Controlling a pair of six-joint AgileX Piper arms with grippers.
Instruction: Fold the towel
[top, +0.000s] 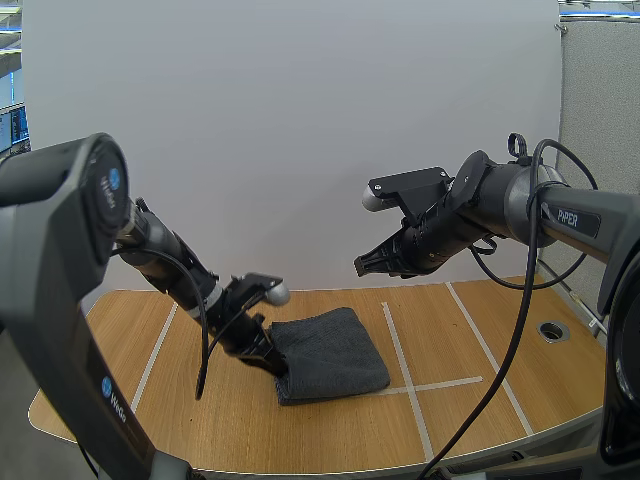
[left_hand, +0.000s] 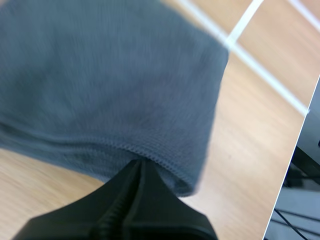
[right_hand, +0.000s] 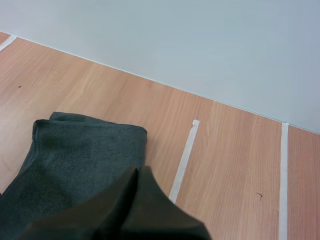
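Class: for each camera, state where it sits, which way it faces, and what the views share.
High: behind and above the bases, facing forward and down over table and towel; left gripper and right gripper show.
Left wrist: on left arm, close at towel's hem; own fingers shut.
Right wrist: on raised right arm, looking down at towel; own fingers shut.
All three share the towel.

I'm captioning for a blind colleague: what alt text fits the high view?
A folded dark grey towel lies on a wooden table. The left gripper touches its near-left corner; the right gripper hangs raised, clear of it.
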